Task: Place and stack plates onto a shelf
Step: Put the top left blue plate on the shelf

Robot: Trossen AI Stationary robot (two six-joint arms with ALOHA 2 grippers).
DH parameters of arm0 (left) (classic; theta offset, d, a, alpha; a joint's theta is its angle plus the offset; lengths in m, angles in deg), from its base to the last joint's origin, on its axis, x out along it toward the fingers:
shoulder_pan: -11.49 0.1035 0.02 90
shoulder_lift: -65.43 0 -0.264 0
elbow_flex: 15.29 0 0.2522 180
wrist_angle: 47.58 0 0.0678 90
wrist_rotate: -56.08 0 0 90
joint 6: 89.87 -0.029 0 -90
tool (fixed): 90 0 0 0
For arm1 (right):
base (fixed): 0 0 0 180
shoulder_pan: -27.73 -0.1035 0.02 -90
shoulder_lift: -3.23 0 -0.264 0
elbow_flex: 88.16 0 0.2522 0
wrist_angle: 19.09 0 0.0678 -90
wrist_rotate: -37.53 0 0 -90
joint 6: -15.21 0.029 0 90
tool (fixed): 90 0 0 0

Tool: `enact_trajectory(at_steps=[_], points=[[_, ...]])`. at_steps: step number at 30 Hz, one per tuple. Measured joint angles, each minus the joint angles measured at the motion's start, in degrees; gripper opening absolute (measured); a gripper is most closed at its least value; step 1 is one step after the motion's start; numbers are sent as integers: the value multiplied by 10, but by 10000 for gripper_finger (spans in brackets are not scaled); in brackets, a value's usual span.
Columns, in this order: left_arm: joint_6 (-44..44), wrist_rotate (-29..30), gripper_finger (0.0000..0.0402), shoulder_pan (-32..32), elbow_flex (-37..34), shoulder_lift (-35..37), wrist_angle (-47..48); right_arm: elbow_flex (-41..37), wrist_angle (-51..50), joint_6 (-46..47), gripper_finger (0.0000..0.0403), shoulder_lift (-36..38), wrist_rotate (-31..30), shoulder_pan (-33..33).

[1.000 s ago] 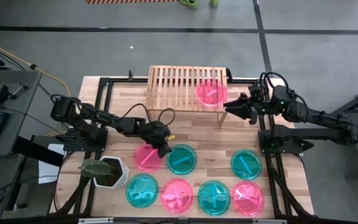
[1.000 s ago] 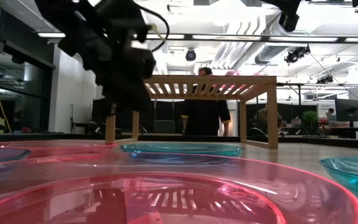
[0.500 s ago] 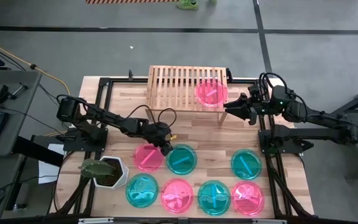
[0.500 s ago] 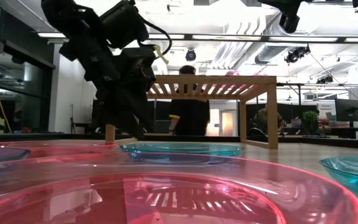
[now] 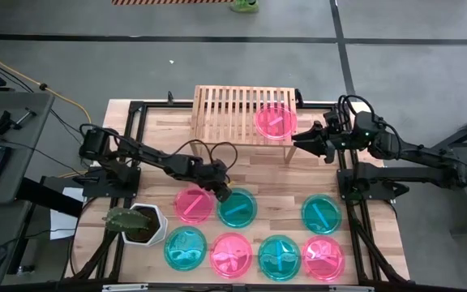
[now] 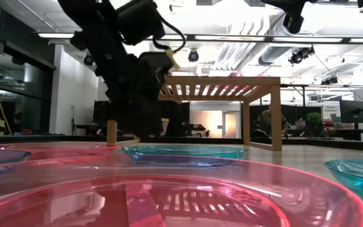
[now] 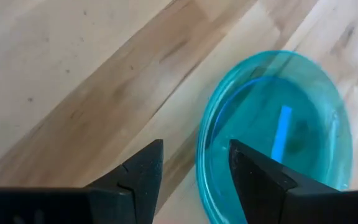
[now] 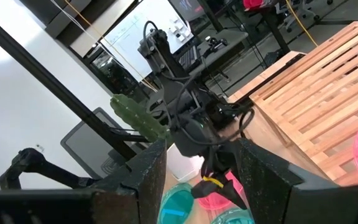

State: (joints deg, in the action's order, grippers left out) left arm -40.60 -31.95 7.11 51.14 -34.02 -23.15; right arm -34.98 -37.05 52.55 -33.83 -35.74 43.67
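My left gripper (image 5: 220,193) hangs open low over the table, between a pink plate (image 5: 193,203) and a teal plate (image 5: 237,207). In the left wrist view its fingers stand over the teal plate's (image 7: 291,143) left rim, with bare wood between them. One pink plate (image 5: 276,120) lies on the slatted top of the shelf (image 5: 225,113), at its right end. Several more pink and teal plates lie flat along the near half of the table. My right gripper (image 5: 300,143) waits open beside the shelf's right end, with nothing between its fingers.
A white hexagonal plant pot (image 5: 140,225) stands at the near left, close to the left arm. The shelf's left half is bare slats. Bare tabletop (image 5: 258,166) lies between the shelf and the plates. Black frame rails run along both table sides.
My left gripper has moved a little toward the table's right edge, from over the pink plate's right rim to the teal plate's left rim. The pink plate lies flat where it was.
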Motion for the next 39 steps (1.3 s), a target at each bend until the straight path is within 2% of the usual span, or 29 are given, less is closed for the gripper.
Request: enact_trajectory(at_steps=[9, 18, 22, 29, 35, 39], points=[[40, 2, 170, -9, 2, -41, -31, 0, -8, -2, 177, 0, 0, 0], [46, -11, 164, -9, 1, -39, -38, 0, -11, -3, 177, -1, 0, 0], [56, -35, 136, -17, 0, -39, -40, 0, -12, -3, 177, -1, 0, 0], [46, -31, 79, -35, 0, -39, -40, 0, -12, -3, 177, -1, 0, 0], [32, -29, 10, -37, 0, -39, -51, 0, -12, -3, 177, -1, 0, 0], [23, -29, 5, -32, 0, -30, -58, 0, -12, -3, 177, -1, 0, 0]])
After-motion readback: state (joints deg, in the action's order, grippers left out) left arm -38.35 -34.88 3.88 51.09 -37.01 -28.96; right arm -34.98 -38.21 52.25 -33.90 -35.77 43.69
